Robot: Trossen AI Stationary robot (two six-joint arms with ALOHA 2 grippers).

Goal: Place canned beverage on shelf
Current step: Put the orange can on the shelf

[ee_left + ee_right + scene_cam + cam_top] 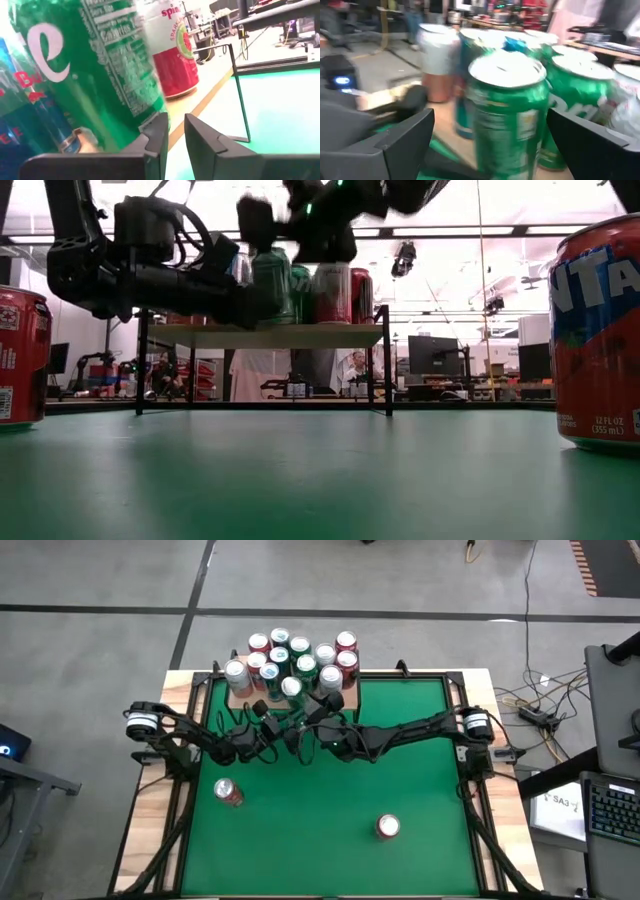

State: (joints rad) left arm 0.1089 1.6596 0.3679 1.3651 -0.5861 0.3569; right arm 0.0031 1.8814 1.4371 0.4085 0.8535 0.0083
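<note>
The shelf [265,335], a light-wood board on thin black legs, stands at the table's far edge, crowded with several upright cans. A green can [507,110] stands on its near part. My right gripper [491,117] is open, one finger on each side of that can, with a gap showing at both sides. My left gripper [176,125] is shut, level at the middle of the shelf's near edge, close to the lower side of a green can [95,70]. From above, both grippers [262,715] [308,718] sit just before the shelf [240,698]. My left gripper's shut fingers [155,132] come level at the lower side of the green can [135,120] on the shelf. I cannot tell whether they touch it.
Two red cans stand on the green table: one near left [228,792], one near right [388,827], seen large at both sides of the low view [20,355] [600,330]. The shelf's black legs [388,360] stand behind open green surface [330,810].
</note>
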